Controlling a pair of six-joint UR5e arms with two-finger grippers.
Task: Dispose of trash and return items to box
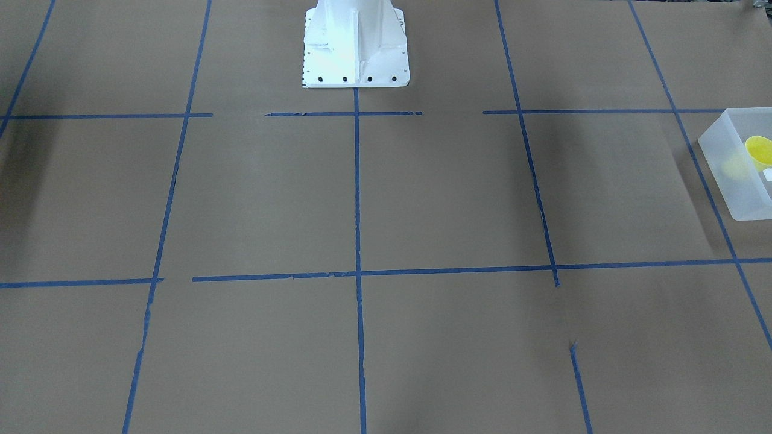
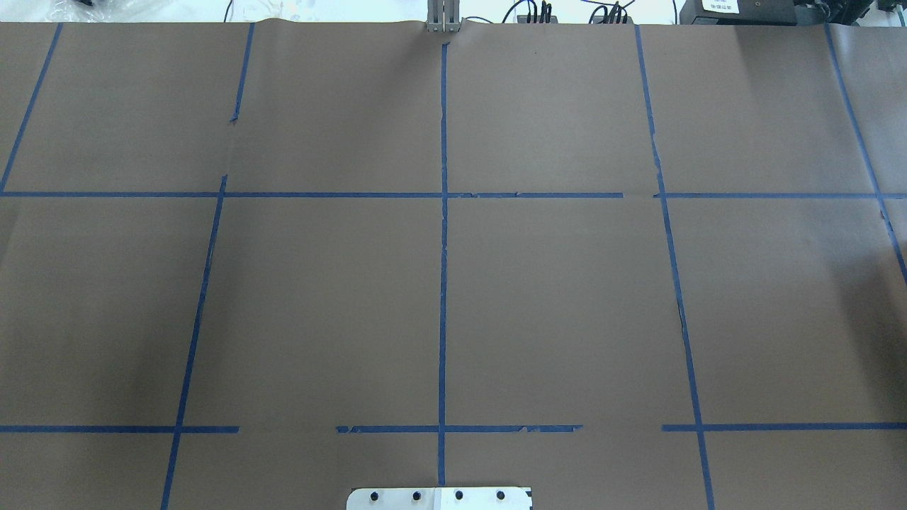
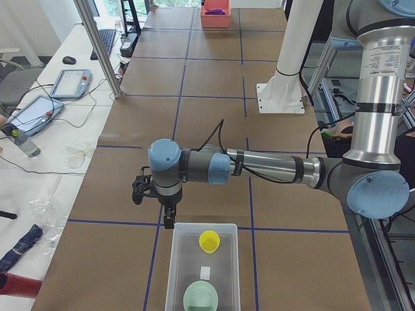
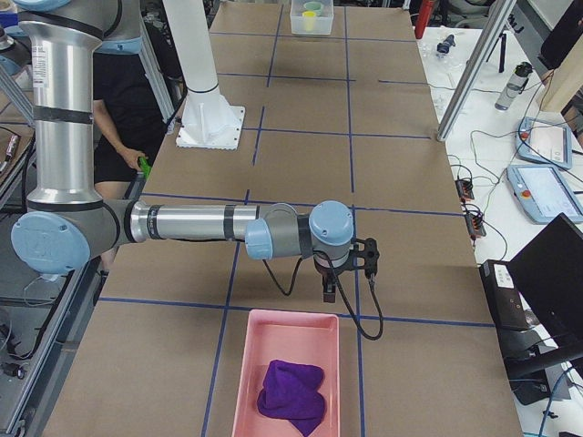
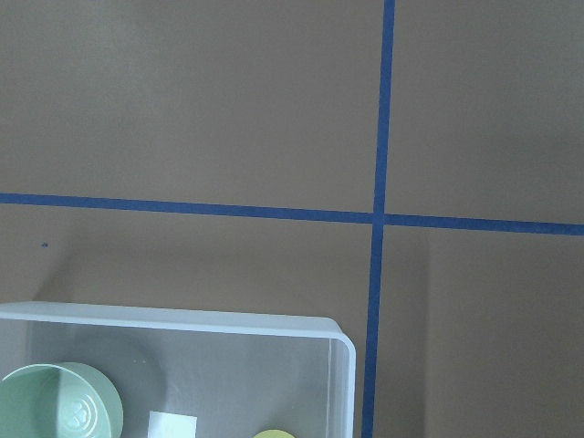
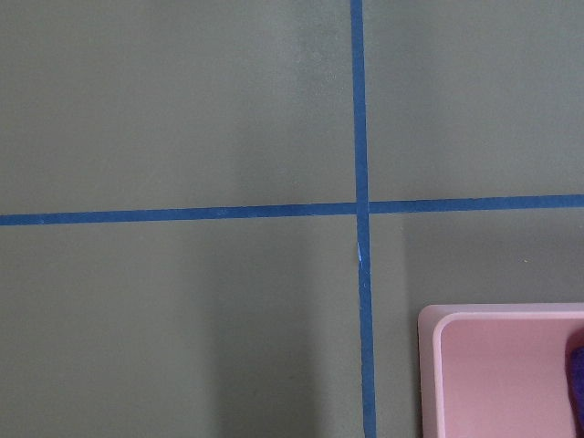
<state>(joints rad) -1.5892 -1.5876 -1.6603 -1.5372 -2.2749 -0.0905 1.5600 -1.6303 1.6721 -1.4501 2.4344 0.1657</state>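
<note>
The box (image 3: 202,269) is a frosted-white bin at the table's end on my left side. Inside it stand the yellow cup (image 3: 209,241) and the mint-green bowl (image 3: 200,298). The left wrist view looks down on the box corner (image 5: 338,365), the bowl (image 5: 55,406) and a sliver of the cup (image 5: 274,434). In the front-facing view the box (image 1: 733,181) and the cup (image 1: 759,150) sit at the right edge. My left gripper (image 3: 168,220) hangs just beyond the box's rim and I cannot tell its state. My right gripper (image 4: 328,293) hovers over the table by a pink tray, state unclear. No trash is in view.
A pink tray (image 4: 284,373) holding a purple cloth (image 4: 291,390) lies at the table's end on my right side. The white robot base (image 1: 356,54) stands mid-table. A person (image 4: 118,118) stands behind the base. Tablets and cables lie on the side bench (image 3: 39,110).
</note>
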